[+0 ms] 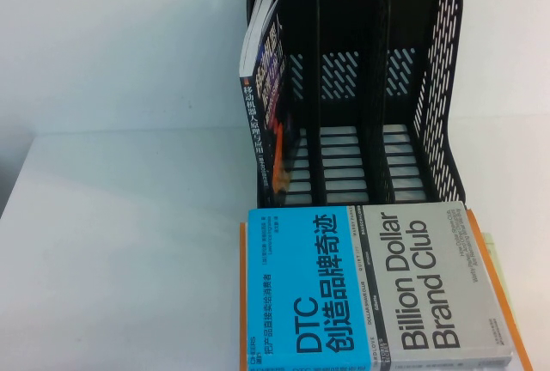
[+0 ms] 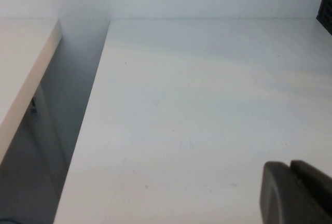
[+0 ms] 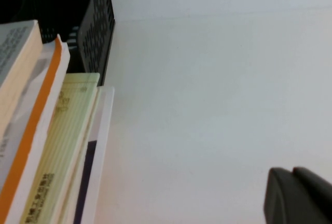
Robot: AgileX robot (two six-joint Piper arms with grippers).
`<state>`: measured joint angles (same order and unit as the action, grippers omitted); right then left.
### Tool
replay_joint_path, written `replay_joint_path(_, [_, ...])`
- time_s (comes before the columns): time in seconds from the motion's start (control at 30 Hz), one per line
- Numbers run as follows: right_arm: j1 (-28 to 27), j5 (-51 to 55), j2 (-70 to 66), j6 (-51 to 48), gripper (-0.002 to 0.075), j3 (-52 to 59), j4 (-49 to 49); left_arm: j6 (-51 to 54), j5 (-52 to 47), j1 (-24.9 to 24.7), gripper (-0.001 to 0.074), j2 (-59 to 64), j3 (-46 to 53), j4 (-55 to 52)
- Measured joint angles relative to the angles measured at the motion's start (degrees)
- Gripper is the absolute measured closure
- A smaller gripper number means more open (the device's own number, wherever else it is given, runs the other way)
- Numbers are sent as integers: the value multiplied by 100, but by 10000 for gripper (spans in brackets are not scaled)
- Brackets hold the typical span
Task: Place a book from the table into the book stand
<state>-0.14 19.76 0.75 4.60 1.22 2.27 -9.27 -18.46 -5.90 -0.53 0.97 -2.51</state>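
Book stand [image 1: 361,88], black with three slots, occupies the upper centre-right of the high view, resting on the white counter [image 1: 112,242]. Its perforated sides and ribbed base are visible; the middle and right slots hold nothing.

The book [image 1: 260,88], dark navy with white Chinese lettering on its spine, stands on end in the leftmost slot, tilted, its top leaning against the stand's left wall. Its lower end shows orange at the front of the stand's base.

In the lower centre-right of the high view lies a stack of books [image 1: 378,289], flat on the counter just in front of the stand. The top one has a blue-and-grey cover reading "Billion Dollar Brand Club". An orange edge and a pale green cover show beneath it on the right.

Neither arm appears in the high view. The left pincer [image 2: 293,193] shows at the lower right of the left wrist view, jaws together, above bare counter and holding nothing. The right pincer [image 3: 295,195] shows at the lower right of the right wrist view, jaws likewise together and empty, with the stack near the left edge of that view.
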Motion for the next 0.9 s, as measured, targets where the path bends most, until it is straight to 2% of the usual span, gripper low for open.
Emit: replay_joint_path(0.9, [0,0,0,0,728,0,-288,0,-9,0,737,0,0,0])
